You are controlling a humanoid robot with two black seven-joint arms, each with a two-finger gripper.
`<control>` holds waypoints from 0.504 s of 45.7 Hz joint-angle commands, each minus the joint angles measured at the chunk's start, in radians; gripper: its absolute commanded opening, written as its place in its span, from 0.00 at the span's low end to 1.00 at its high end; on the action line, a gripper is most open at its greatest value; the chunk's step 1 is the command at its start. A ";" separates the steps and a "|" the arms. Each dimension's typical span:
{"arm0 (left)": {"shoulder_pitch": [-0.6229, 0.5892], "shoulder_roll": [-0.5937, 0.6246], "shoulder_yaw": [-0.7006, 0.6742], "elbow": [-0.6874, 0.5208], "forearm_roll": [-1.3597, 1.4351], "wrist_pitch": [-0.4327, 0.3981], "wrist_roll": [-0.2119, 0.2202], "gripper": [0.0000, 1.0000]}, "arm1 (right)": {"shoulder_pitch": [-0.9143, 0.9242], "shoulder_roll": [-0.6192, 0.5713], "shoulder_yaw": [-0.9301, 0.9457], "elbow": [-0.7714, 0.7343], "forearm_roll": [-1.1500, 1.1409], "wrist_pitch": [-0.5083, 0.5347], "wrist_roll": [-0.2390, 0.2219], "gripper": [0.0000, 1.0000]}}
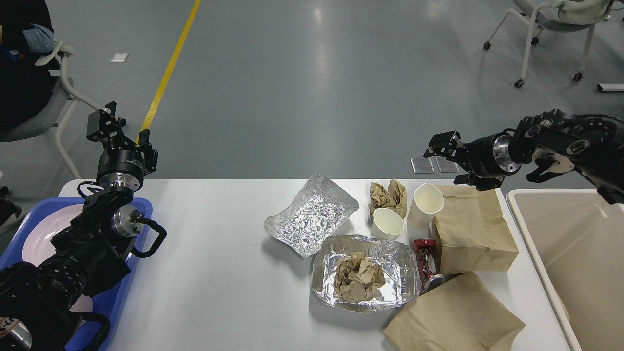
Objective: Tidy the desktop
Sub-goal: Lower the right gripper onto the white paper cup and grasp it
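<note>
Where the white desktop (pixel 219 292) fills the lower middle of the view, litter sits clustered on its right half.

Two crinkled foil trays lie there: the far foil tray (pixel 310 214) empty, the near foil tray (pixel 364 279) holding a crumpled brown paper wad (pixel 360 279). Beside them are another paper wad (pixel 388 196), two white paper cups (pixel 388 223), (pixel 427 204), a crushed red can (pixel 426 264) and two brown paper bags (pixel 472 229), (pixel 453 319). A blue tray (pixel 124 287) with a white plate (pixel 46 229) sits at the left end, a beige bin (pixel 570 253) at the right. The left gripper (pixel 103 125) rises above the tray; the right gripper (pixel 441 146) hovers beyond the far bag, gripping nothing. Both grippers' fingers are spread.
</note>
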 commanded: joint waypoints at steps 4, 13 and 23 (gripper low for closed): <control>0.000 0.000 0.000 0.000 0.000 0.000 0.000 0.96 | 0.149 0.048 -0.184 0.078 -0.073 0.066 -0.011 1.00; 0.001 0.000 0.000 0.000 0.000 0.000 0.000 0.96 | 0.321 0.145 -0.414 0.238 -0.067 0.069 -0.020 1.00; 0.001 0.000 0.000 0.000 0.000 0.000 0.000 0.96 | 0.495 0.152 -0.453 0.318 -0.058 0.069 -0.017 1.00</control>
